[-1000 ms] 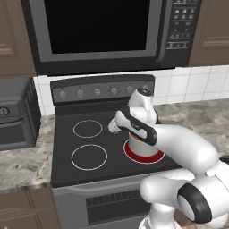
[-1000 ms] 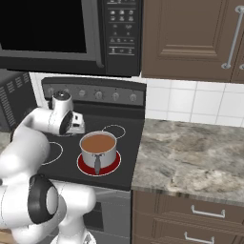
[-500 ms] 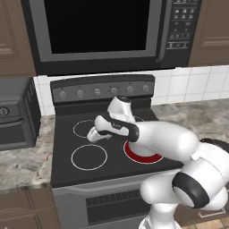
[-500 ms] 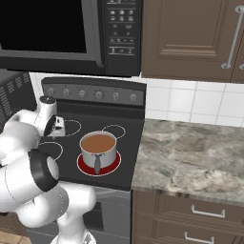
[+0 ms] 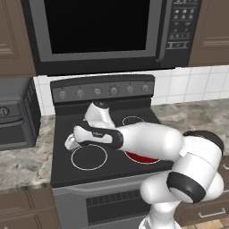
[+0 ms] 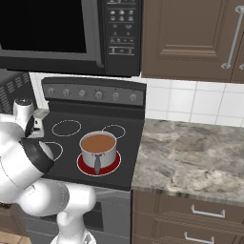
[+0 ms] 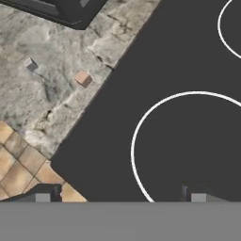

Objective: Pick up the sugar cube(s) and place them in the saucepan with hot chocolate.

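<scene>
Tool [image 5: 70, 142] positioned over the front left burner ring [image 5: 89, 157] of the black glass stovetop [image 5: 62, 172], near its left edge, with jaws spread wide and nothing held between them. In the hand view, two dark finger tips [image 7: 195, 196] visible at the bottom, well apart. Two tiny cubes resting on the mottled grey stone desk [image 7: 52, 89] left of the stove: a tan sugar cube [image 7: 83, 77] near the stovetop edge, and a paler, greyer sugar cube [image 7: 30, 63] farther out toward the dark toaster oven [image 7: 66, 10]. Same two specks faintly visible on the desk in the left base view, [image 5: 45, 157] and [image 5: 16, 165]. Small round silver saucepan with brown hot chocolate [image 6: 98, 147] seated on the glowing red burner [image 6: 114, 164] at the front right of the stove, dark handle pointing forward, well apart from both cubes. Judged stage: approach to the first cube, no grasp yet made. Risks from here: very small cubes and wide jaws, so slight misalignment likely to nudge a cube aside rather than trap it; finger tips possibly striking the stone surface on descent; closing off centre likely to flick the cube away; loss of grip possible during the long carry across the stove; release too high above the pan likely to splash hot liquid, too low risking contact with the pan rim or handle.
</scene>
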